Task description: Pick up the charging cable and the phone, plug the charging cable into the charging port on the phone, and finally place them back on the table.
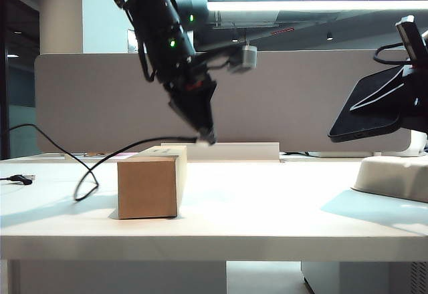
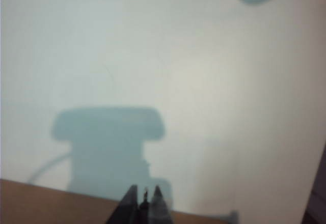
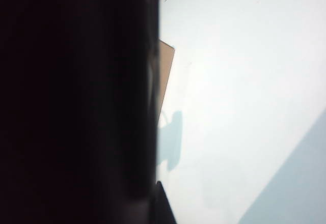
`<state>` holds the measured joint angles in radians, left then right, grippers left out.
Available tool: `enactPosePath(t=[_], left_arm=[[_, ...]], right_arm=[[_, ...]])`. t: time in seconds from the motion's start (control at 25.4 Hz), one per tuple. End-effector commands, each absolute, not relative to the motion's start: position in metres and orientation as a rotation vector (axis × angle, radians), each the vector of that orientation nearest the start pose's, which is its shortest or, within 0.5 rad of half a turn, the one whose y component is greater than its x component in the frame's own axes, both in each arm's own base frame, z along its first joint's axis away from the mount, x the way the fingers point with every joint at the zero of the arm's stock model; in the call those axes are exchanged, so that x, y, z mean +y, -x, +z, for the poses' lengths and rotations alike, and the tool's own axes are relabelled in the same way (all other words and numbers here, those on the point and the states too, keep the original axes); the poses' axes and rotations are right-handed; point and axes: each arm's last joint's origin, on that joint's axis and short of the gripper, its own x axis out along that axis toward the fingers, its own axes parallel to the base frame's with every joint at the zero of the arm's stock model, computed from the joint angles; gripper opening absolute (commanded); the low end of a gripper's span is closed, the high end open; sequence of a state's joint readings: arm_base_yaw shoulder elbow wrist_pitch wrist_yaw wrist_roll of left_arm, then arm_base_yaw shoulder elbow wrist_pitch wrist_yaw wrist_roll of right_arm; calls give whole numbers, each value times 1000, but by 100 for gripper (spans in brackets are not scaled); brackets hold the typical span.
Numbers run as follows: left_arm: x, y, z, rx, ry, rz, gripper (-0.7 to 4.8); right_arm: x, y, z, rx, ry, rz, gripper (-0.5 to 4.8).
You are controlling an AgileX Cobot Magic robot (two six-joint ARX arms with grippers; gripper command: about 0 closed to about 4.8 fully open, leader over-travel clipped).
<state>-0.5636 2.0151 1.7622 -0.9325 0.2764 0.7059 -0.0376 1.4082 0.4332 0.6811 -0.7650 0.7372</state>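
Pinching the small silvery plug end of the long thin black charging cable (image 1: 114, 157), the left gripper (image 1: 208, 135) hung above the brown cardboard box (image 1: 150, 182), jaws closed down to a sliver on the plug tip, as the left wrist view (image 2: 145, 196) also showed. The cord trailed off left, looped down onto the wide white table (image 1: 254, 214) and ran to its black USB plug (image 1: 22, 179) near the left edge. The right gripper (image 1: 414, 73) held the flat black glossy phone (image 1: 371, 110) up at the right side, well apart from the plug; its fingers were mostly hidden, but it was shut on the phone, which blacked out much of the right wrist view (image 3: 76, 102). The charging port was too small to make out. Risks, as a judgement: a thin pinch on the tip could let the plug twist or slip on contact; slack cord could drag or snag on the box; a tilted phone could meet the plug off-axis and jam; pushing could shift the phone in the grip.
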Motion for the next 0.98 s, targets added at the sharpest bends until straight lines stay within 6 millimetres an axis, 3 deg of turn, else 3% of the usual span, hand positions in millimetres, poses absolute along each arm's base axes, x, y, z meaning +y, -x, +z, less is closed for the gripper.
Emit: enactPosePath(t=[0.04, 0.39, 0.43, 0.55, 0.71, 0.83, 0.98], left_arm=[[-227, -356, 242, 949, -754, -1133, -6], [-227, -362, 228, 965, -751, -1123, -2], [-227, -362, 227, 969, -752, -1123, 6], [-228, -361, 228, 962, -753, -1126, 96], [-231, -361, 232, 952, -752, -1125, 100], [-233, -361, 237, 931, -755, -1126, 156], [-235, -358, 251, 947, -804, -1081, 166]], right_arm=[[11, -251, 176, 496, -798, 631, -6], [11, -251, 176, 496, -798, 631, -6], [11, -251, 176, 496, -798, 631, -6], [11, -251, 176, 496, -798, 631, -6], [11, -251, 176, 496, -798, 631, -6], [11, -251, 176, 496, -798, 631, -6], [11, -251, 176, 498, -799, 631, -6]])
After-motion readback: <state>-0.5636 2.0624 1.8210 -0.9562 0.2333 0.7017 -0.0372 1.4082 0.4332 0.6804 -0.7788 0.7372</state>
